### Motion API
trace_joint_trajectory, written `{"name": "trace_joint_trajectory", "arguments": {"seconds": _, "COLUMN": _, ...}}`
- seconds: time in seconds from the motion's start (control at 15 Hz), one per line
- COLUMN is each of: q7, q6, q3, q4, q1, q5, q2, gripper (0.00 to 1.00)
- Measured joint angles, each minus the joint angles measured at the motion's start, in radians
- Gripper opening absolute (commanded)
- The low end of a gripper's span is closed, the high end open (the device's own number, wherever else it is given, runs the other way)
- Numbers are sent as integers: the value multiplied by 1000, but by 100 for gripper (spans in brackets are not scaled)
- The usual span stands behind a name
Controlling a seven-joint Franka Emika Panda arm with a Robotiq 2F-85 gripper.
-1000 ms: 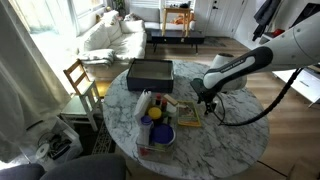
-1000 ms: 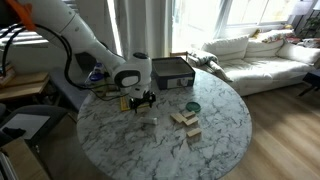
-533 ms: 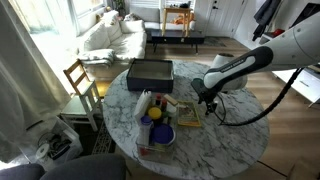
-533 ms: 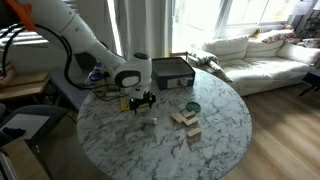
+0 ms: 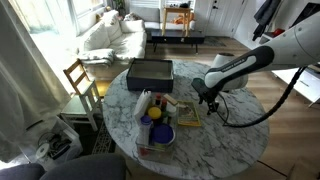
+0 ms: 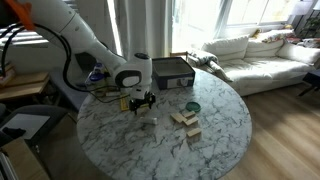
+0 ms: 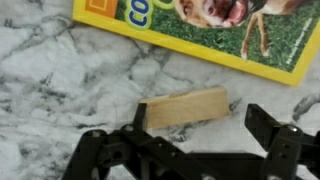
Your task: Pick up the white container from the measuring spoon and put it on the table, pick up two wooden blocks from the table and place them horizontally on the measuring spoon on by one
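**Gripper open astride one block; container not located**

Finding 1, grasp. In the wrist view the gripper [image 7: 199, 118] stands wide open over a single block [image 7: 188, 107] lying flat on the table [image 7: 60, 70]. One fingertip sits at the block's 9 o'clock end and seems to touch it. The other stands clear of the 3 o'clock end. Nothing is held. The fingers line up with the block's long axis, judged so that closing pinches it end to end and keeps it level for a horizontal set-down. A magazine [image 7: 200, 25] lies just beside the block at 12 o'clock, a likely snag if the fingers drift that way.

Finding 2, coverage. Only the wrist view shows this block and the finger gap up close. In both exterior views the gripper [image 5: 208, 102] [image 6: 141, 103] hangs low over the table [image 5: 230, 140] [image 6: 150, 150]; one also shows the block just below its fingers. An exterior view puts it at 3 o'clock on the top, with a box [image 5: 150, 72] at 12 and a bottle [image 5: 146, 104] and bowl [image 5: 158, 135] toward 9. An exterior view alone shows more blocks [image 6: 185, 120] near centre and a dark dish [image 6: 192, 106] just beyond, possibly the spoon.

Finding 3. The container cannot be picked out with confidence in any view.
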Motion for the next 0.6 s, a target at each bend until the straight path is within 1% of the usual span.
{"name": "trace_joint_trajectory", "arguments": {"seconds": 0.6, "q7": -118, "q6": -14, "q3": -3, "q4": -1, "q1": -2, "q5": -9, "q2": -13, "gripper": 100}}
